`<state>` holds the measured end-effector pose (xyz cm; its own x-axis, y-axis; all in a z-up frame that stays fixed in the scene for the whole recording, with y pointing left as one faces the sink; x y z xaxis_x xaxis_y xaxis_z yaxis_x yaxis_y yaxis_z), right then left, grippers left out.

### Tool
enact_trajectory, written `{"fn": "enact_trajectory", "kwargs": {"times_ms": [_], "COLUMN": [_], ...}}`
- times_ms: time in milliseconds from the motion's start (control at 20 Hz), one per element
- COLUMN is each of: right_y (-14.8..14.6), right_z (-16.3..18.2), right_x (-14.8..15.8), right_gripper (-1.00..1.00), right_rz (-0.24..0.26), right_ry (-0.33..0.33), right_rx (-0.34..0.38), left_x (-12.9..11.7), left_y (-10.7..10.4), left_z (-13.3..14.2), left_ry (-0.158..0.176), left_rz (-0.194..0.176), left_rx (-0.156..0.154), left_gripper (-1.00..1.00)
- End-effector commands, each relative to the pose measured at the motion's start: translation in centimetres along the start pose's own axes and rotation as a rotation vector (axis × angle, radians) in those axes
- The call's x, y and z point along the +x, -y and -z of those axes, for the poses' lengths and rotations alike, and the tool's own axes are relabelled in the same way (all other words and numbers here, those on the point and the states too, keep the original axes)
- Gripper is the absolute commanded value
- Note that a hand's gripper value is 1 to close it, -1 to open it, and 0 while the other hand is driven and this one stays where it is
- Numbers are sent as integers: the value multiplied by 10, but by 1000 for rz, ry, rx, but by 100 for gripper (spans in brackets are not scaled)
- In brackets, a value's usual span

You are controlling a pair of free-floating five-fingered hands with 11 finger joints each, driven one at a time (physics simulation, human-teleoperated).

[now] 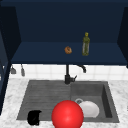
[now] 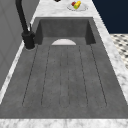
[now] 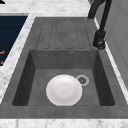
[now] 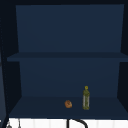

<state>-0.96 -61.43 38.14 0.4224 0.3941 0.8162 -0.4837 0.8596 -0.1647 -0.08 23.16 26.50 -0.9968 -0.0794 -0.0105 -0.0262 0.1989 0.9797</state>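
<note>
left hand (image 1: 34, 117) at sink (image 1: 45, 92) front edge — red ball (image 1: 67, 115) just beside, apart

A dark grey sink (image 1: 45, 90) is set into a white marbled tabletop (image 1: 10, 100), its ribbed draining board (image 2: 65, 77) at the left and its deep basin (image 3: 100, 75) at the right. A black faucet (image 1: 68, 75) rises at the back edge, between board and basin. Behind it runs a wall of pale square tiles (image 1: 50, 71), where two utensils (image 1: 17, 70) hang near the back left corner. Above the sink an open navy wall cabinet (image 4: 67, 37) has two shelves (image 4: 67, 57). In the left side view, a checkered floor (image 2: 121, 45) shows past the front edge of the tabletop. The light is even and soft.
</note>
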Motion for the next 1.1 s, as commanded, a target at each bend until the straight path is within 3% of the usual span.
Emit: {"fn": "enact_trajectory", "kwargs": {"times_ms": [0, 200, 550, 750, 1050], "right_y": [-11, -21, -20, -20, -20], "right_z": [21, 39, 60, 62, 64], "right_x": [2, 6, 15, 17, 17], "right_gripper": [-100, -100, -100, -100, -100], "right_rz": [-48, -57, -137, -208, -306], "right_ry": [-113, -206, -299, -349, -375], "right_rx": [-10, -16, -84, -98, -146], "left_x": [0, 0, 0, 0, 0], "left_y": [0, 0, 0, 0, 0], "left_z": [0, 0, 0, 0, 0], "left_ry": [0, 0, 0, 0, 0], "left_rz": [0, 0, 0, 0, 0], "left_rx": [0, 0, 0, 0, 0], "left_gripper": [0, 0, 0, 0, 0]}}
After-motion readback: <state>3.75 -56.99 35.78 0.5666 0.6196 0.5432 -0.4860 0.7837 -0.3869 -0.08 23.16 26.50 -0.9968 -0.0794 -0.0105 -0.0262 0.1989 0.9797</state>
